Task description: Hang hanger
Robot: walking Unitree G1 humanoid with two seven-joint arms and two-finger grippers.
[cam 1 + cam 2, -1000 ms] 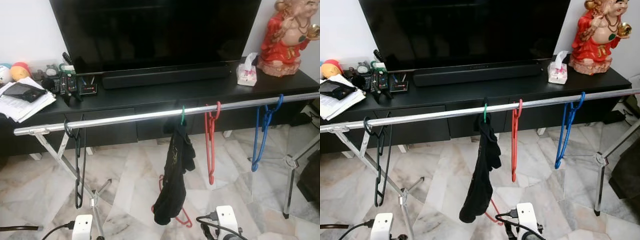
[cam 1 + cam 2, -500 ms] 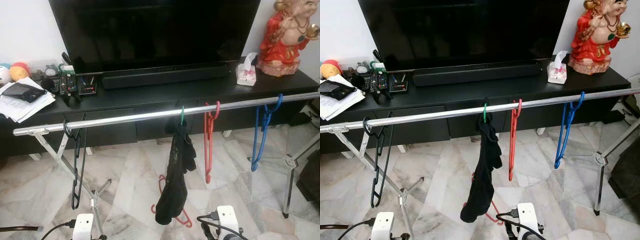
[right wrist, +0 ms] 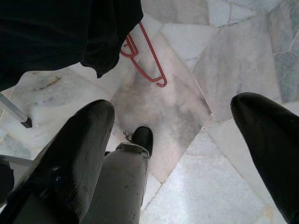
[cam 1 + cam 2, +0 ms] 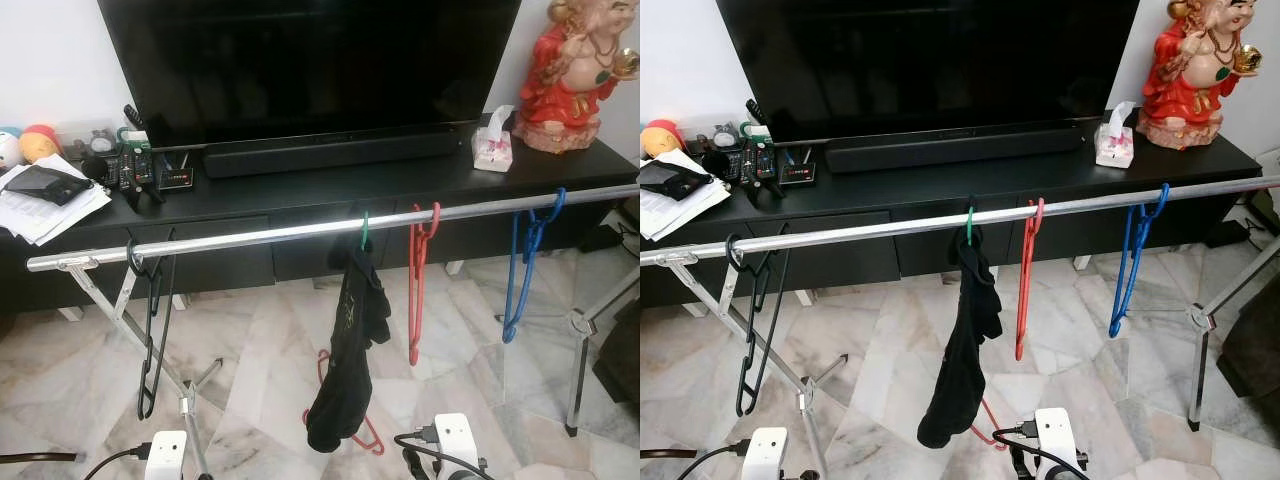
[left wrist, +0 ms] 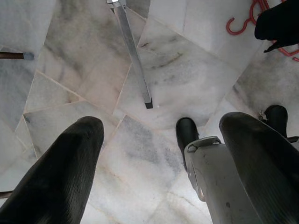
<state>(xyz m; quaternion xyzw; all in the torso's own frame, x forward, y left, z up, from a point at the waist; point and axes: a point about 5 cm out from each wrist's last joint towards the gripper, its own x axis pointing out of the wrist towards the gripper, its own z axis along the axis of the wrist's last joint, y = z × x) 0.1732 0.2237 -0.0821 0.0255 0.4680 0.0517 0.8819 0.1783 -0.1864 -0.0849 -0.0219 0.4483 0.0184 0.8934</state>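
Note:
A silver rail [image 4: 300, 231] of a folding rack runs across in front of the TV console. On it hang a black hanger [image 4: 150, 330], a green-hooked hanger carrying a black garment [image 4: 350, 340], a red hanger [image 4: 417, 290] and a blue hanger [image 4: 525, 265]. Another red hanger [image 3: 145, 58] lies on the marble floor under the garment, partly hidden by it. Both arms hang low. My left gripper [image 5: 159, 154] is open over bare floor beside a rack leg [image 5: 133, 56]. Above the floor near the fallen hanger, my right gripper [image 3: 180, 149] is also open and holds nothing.
A black console [image 4: 300, 205] carries a large TV [image 4: 310, 60], a soundbar, remotes, papers [image 4: 45, 205], a tissue box [image 4: 494, 142] and a red statue [image 4: 575, 75]. Crossed rack legs [image 4: 130, 330] stand at left and another leg [image 4: 580, 360] at right.
The black hanger's lower end has swung to the left. The garment and the red hanger on the rail sway slightly. The grippers stay low.

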